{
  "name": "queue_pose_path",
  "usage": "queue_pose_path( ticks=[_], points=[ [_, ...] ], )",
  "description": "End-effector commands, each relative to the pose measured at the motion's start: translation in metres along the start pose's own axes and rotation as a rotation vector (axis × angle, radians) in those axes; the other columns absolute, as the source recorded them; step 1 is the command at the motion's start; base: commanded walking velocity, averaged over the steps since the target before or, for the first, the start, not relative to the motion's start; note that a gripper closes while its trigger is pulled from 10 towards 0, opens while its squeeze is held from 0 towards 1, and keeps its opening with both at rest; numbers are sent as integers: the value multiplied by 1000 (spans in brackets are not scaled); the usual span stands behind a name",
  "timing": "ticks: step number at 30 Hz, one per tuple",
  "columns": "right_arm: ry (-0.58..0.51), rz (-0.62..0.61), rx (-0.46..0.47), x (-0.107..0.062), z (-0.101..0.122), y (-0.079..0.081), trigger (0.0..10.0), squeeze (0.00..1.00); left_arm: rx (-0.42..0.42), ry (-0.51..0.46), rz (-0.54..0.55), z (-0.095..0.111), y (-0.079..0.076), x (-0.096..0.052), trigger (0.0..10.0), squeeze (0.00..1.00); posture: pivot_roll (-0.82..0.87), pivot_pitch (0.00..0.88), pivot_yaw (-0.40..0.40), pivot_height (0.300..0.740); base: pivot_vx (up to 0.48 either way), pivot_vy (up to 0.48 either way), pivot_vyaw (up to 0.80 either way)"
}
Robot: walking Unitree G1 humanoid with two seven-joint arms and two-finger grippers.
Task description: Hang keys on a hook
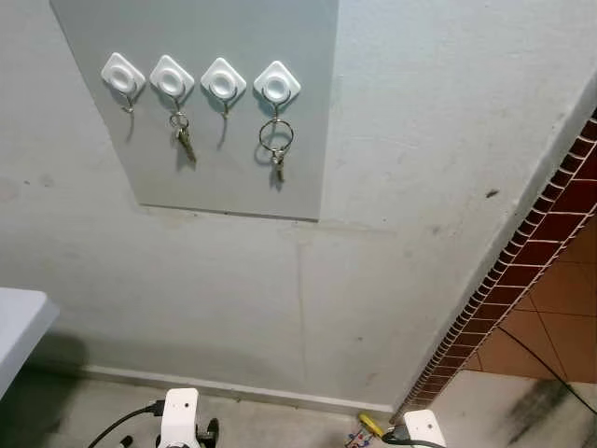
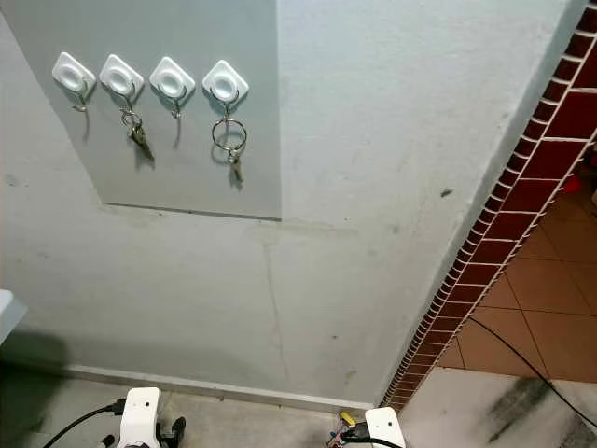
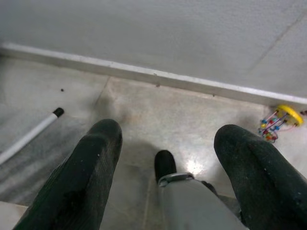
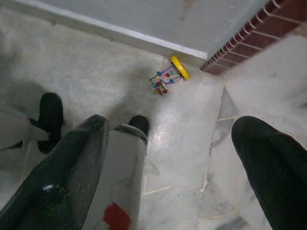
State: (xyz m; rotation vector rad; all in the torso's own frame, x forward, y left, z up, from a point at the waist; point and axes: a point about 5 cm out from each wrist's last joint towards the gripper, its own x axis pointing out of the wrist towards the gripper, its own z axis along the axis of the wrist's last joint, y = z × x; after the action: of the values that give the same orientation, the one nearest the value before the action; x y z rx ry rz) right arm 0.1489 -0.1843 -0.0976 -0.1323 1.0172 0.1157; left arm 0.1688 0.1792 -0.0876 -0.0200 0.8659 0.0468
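Four white diamond-shaped hooks sit in a row on a grey panel (image 1: 233,177) high on the wall ahead. The second hook (image 1: 172,77) carries a small bunch of keys (image 1: 184,140). From the fourth hook (image 1: 276,84) hangs a large key ring with a key (image 1: 276,142). The first hook (image 1: 123,75) and third hook (image 1: 223,80) are bare. Both arms hang low, and their white wrists (image 1: 177,418) (image 1: 423,429) show at the bottom edge. My left gripper (image 3: 168,139) and right gripper (image 4: 172,125) point down at the floor, both open with nothing between the fingers.
A white table corner (image 1: 17,327) juts in at the left. The wall ends at the right in a dark red tiled edge (image 1: 522,271), with terracotta floor beyond. On the floor lies a small bead toy with a yellow wheel (image 4: 170,74).
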Motion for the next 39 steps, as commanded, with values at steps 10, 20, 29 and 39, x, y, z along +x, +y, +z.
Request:
queue_pose_path(
  ticks=[10,20,29,39],
  points=[
    [8,15,-32,1,1,3,10000,0,20,28,12,-9,2,-3,10000,0,-110,0,12,740,0,0,800],
    [23,15,-35,0,-2,0,10000,0,23,24,25,-5,5,-2,10000,0,-105,0,4,740,0,0,800],
    [19,21,-33,0,0,1,10000,0,30,33,19,-8,0,-2,10000,0,-94,0,-5,740,0,0,800],
    [22,29,-31,1,1,1,10000,0,37,52,22,-13,1,-4,10000,0,-84,0,-10,740,0,0,800]
  ],
)
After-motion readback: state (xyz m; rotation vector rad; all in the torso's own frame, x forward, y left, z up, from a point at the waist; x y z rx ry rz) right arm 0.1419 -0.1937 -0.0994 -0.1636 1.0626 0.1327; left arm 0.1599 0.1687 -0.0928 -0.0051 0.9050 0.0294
